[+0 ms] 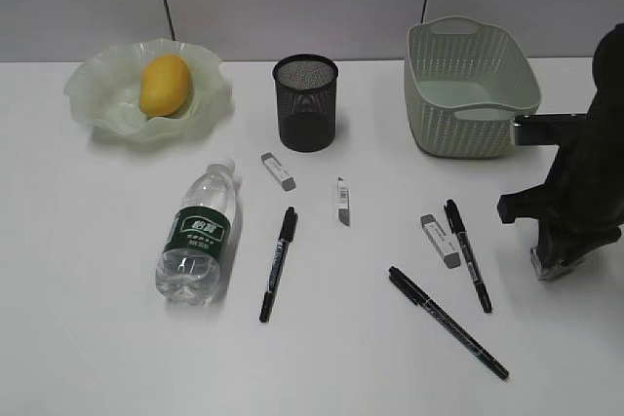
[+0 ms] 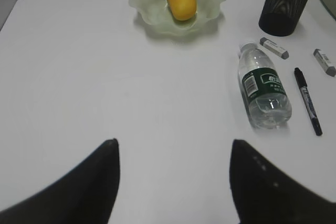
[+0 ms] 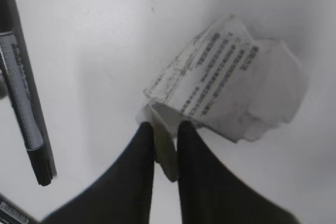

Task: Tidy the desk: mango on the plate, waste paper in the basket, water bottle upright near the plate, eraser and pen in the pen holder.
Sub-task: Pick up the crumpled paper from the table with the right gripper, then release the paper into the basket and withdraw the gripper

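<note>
Two dark fingers (image 3: 144, 166) rise from the bottom of the frame, nearly together, pinching a folded edge of the paper (image 3: 226, 85) between their tips. The paper, crumpled and printed with grey lines of text, spreads toward the upper right on the white tabletop (image 3: 89, 35). A pen (image 3: 23, 87) lies along the left edge, tip toward the lower left.

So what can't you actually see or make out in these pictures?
- Waste paper: shows in full only in the right wrist view; in the exterior view the right arm hides part of it.
- Right end effector: pinches an edge of the paper; its fingertips are hidden in the exterior view.
- Left end effector: out of frame in the exterior view.
- Water bottle: label lettering too small to read.
- Pen holder: mesh hides its inside.
</note>
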### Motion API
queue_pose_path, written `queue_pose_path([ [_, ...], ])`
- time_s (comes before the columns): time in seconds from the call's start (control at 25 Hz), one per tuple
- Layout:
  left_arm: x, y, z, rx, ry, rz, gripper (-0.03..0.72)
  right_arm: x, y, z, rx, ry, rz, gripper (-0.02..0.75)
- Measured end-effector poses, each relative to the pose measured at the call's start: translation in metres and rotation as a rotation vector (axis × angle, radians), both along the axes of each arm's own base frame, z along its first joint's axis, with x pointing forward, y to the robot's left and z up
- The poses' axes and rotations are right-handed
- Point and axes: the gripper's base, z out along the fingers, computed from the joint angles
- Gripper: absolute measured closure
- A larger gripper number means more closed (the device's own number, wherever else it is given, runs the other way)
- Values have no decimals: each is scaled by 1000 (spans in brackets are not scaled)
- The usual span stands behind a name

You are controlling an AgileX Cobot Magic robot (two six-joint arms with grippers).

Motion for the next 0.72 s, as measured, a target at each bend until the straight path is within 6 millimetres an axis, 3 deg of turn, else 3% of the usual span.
queue_pose_path([
  [0.04, 0, 0, 0, 0, 0, 0, 190, 0, 0, 3, -1, -11, 3, 678],
  [0.12, 0, 0, 0, 0, 0, 0, 190, 1, -1, 10, 0, -40, 8, 724],
  [0.36, 0, 0, 0, 0, -1, 0, 190, -3, -2, 45, 18, -155, 12, 724],
  [0.56, 0, 0, 0, 0, -1, 0, 190, -1, -1, 96, 47, -310, 10, 724],
  [0.72, 0, 0, 0, 0, -1, 0, 190, 21, 3, 147, 74, -480, 28, 724],
])
